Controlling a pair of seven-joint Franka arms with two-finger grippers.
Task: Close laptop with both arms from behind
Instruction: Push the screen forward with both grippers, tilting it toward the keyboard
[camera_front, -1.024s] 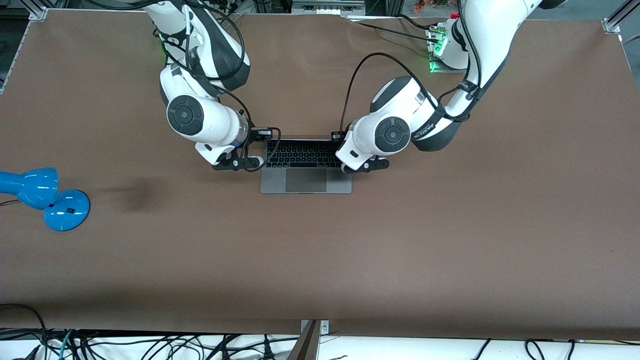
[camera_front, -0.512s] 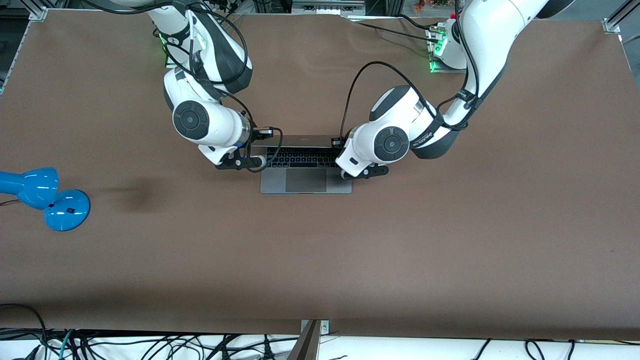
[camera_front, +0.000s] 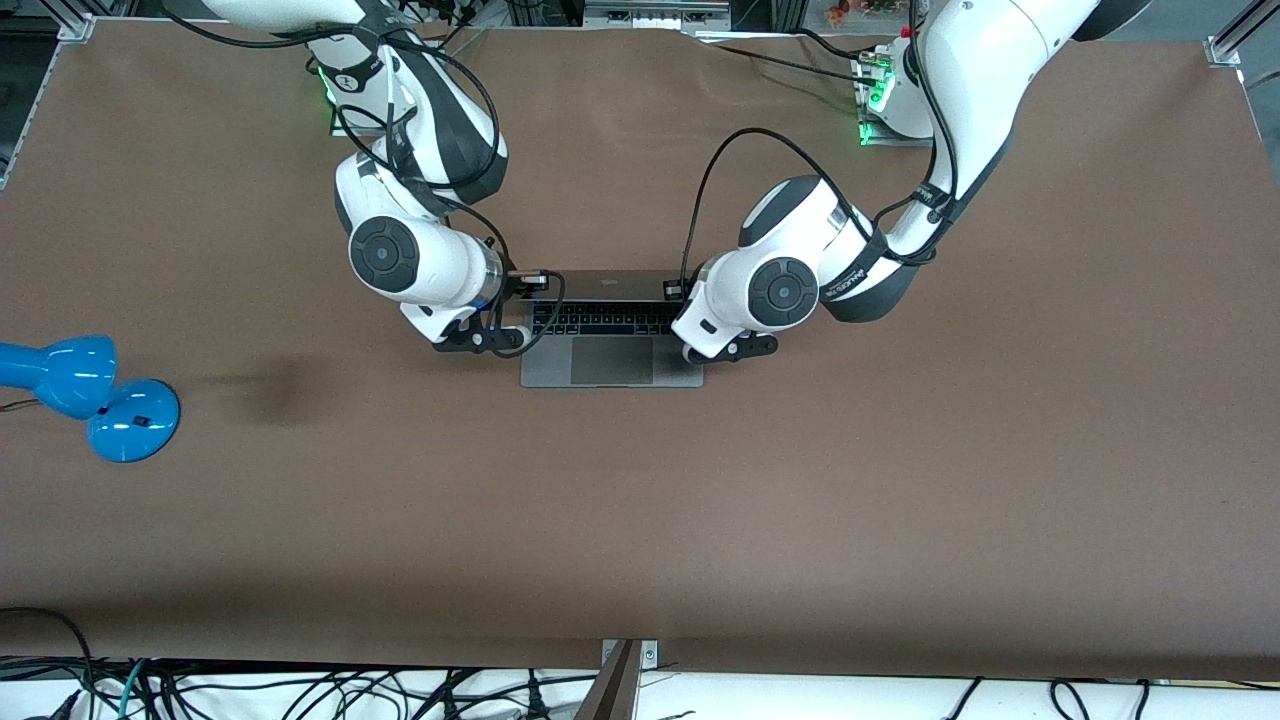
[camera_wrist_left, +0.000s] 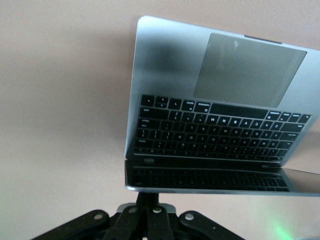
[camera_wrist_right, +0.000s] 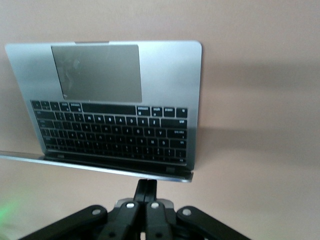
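The space-grey laptop (camera_front: 611, 362) lies open on the brown table, its lid (camera_front: 605, 284) tipped forward over the black keyboard (camera_front: 603, 318). My left gripper (camera_wrist_left: 149, 197) is shut, its fingertips pressed against the lid's outside by the top edge (camera_wrist_left: 215, 188), at the corner toward the left arm's end. My right gripper (camera_wrist_right: 146, 188) is shut and pressed the same way against the lid's top edge (camera_wrist_right: 100, 167), at the corner toward the right arm's end. In the front view the two wrists (camera_front: 745, 295) (camera_front: 415, 262) partly hide the fingers.
A blue desk lamp (camera_front: 90, 390) stands at the right arm's end of the table. Green-lit arm bases (camera_front: 880, 100) sit at the robots' edge. Cables hang along the table edge nearest the front camera.
Both grippers have moved toward the front camera and lower. The lid has tipped further over the keyboard, and fewer key rows show.
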